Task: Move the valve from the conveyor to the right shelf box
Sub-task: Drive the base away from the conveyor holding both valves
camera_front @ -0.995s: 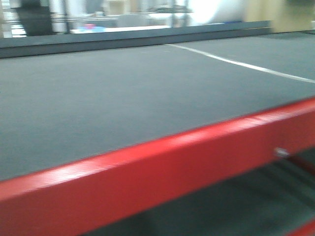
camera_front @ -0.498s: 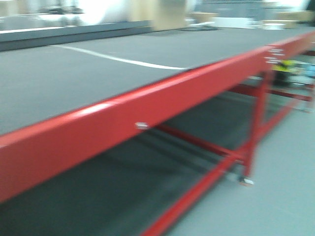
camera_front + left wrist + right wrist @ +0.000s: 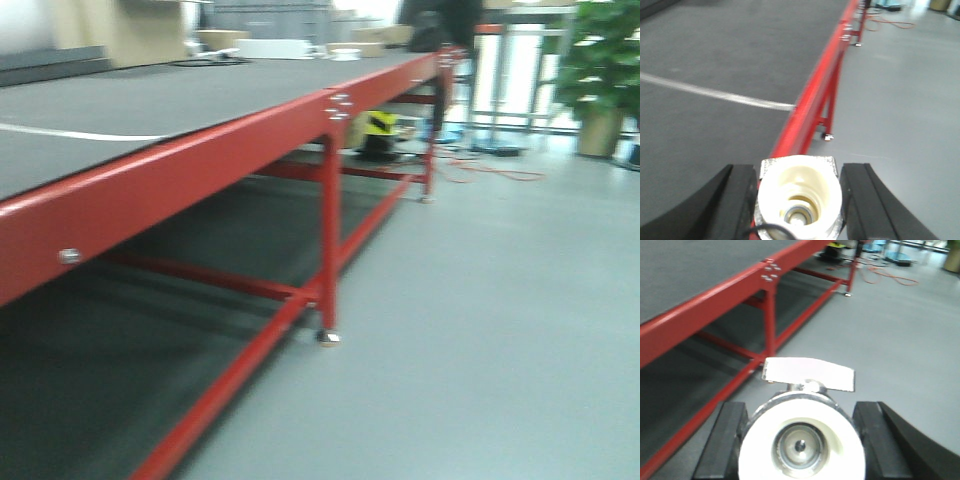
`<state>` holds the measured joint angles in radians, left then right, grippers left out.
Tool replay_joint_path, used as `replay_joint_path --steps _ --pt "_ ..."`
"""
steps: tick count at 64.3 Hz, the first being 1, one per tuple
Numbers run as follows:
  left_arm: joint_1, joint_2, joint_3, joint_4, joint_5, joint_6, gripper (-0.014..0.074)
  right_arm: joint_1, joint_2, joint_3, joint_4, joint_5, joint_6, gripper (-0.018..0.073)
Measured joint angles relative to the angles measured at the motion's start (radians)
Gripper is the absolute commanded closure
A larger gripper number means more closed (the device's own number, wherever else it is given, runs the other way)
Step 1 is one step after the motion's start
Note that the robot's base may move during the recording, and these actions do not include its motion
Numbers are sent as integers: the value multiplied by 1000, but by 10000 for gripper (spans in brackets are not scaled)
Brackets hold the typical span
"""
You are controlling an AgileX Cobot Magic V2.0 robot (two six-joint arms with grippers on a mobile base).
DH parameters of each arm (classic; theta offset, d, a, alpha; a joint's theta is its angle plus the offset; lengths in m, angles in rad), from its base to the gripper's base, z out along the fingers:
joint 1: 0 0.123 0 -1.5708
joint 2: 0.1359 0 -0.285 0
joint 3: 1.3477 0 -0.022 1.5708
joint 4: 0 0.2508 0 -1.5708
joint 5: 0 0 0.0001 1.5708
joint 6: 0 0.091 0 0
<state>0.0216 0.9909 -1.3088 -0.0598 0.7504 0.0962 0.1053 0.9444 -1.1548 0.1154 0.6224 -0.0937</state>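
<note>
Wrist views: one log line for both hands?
left hand: shut on cream-bored silver metal valve | right hand: shut on white-faced silver valve with flat lever | red-framed grey-topped table: on left

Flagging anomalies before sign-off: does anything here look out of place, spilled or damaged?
Only a loose orange cable sprawls over the floor near the red table. The left gripper clamps one valve, the right gripper another valve; nothing spilled.
</note>
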Motion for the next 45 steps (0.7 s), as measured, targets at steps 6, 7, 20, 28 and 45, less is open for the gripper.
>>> replay_joint_path --steps 6,7,20,28,45 --pt "0 0 0 0 0 -2 707 0 0 0 0 0 0 713" --pt "0 0 0 0 0 -2 707 0 0 0 0 0 0 713" --pt "0 0 0 0 0 -2 707 0 0 0 0 0 0 713" --pt "0 0 0 0 0 -2 707 0 0 0 0 0 0 713" --pt "0 0 0 0 0 -2 707 0 0 0 0 0 0 713"
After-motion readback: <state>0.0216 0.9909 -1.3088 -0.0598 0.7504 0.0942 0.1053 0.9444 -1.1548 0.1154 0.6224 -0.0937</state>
